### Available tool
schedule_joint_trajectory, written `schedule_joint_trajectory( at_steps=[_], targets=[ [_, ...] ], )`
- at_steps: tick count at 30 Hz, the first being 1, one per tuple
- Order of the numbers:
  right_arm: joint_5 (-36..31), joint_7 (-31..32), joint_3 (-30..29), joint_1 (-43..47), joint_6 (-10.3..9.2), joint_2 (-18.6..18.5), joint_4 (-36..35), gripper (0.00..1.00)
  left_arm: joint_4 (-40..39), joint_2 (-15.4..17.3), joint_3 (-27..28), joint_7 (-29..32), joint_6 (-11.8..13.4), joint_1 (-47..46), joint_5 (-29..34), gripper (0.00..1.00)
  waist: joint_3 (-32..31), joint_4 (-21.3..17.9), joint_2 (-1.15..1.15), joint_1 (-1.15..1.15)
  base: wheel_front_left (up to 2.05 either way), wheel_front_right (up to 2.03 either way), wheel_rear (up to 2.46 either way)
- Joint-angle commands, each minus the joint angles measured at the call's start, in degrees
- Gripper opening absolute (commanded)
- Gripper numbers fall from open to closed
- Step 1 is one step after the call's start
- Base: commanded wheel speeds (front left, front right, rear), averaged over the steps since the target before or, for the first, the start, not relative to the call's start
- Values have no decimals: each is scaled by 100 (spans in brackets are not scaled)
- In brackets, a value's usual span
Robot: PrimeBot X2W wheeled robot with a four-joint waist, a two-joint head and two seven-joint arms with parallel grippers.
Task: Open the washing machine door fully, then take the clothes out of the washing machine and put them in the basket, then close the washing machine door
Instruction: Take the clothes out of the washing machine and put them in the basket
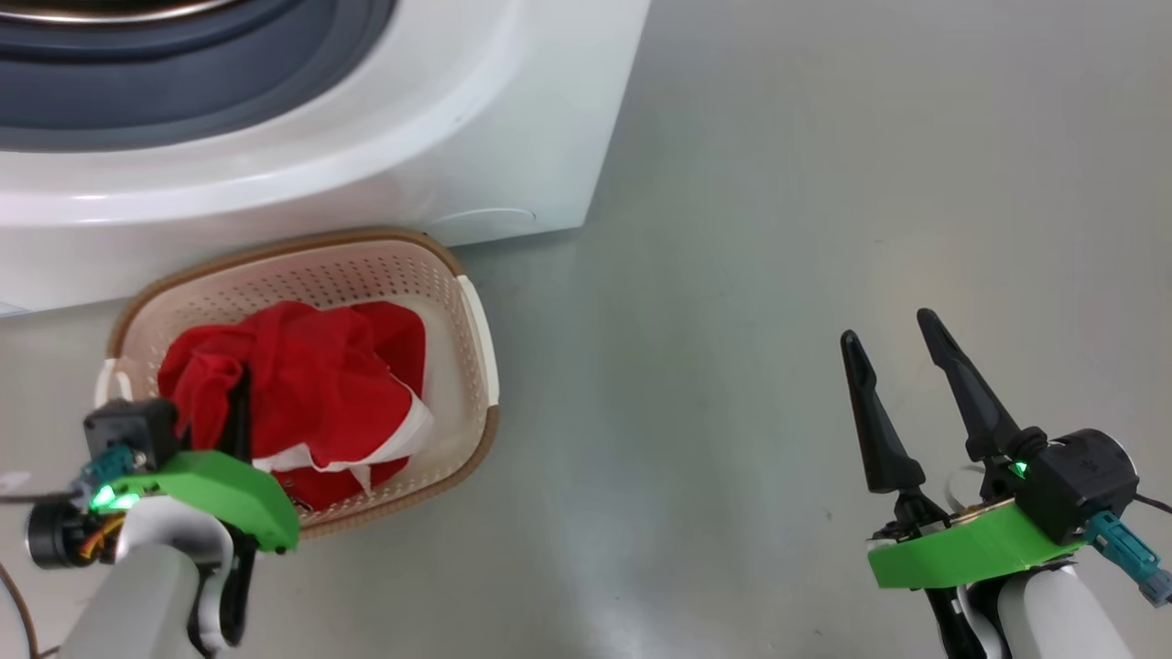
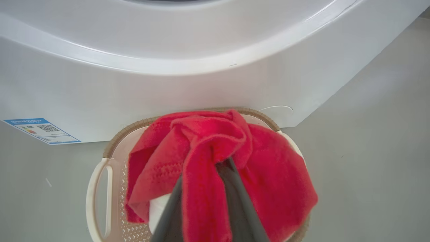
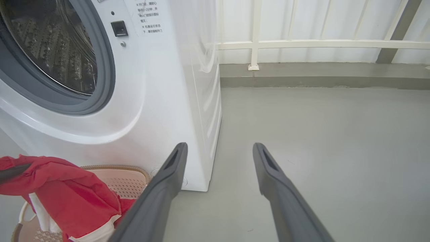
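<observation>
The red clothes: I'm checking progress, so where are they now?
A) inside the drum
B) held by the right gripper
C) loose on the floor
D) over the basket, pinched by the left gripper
D: the left gripper pinches a fold of the red clothes, which drape into the basket.

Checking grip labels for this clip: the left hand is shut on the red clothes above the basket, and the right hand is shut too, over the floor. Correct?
Not quite. The right hand is open, fingers spread over the floor; the right wrist view shows it. The left hand is shut on the red clothes above the basket.
</observation>
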Motion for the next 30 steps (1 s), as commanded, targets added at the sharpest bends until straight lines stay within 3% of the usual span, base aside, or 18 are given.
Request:
schedule_joint_trajectory(
  at_steps=[1,14,29,30],
  targets=[
    [58,-36,150,-95,35,-62,-101,100,91,150,191,-100,-70,-206,-31,0,137,-120,0,0,0,0,0],
    [151,-36,240,-257,35,-62,-62,100,2009,67,53,-70,-554,-1106,-139,0,625,-392,0,0,0,0,0],
    [199,-36,291,-355,35,-62,-77,100,3397,53,19,-60,-871,-1747,-279,0,1017,-621,0,0,0,0,0],
    [203,-36,295,-358,35,-62,-77,100,3477,45,20,-54,-886,-1767,-294,7,1026,-633,0,0,0,0,0]
  ],
)
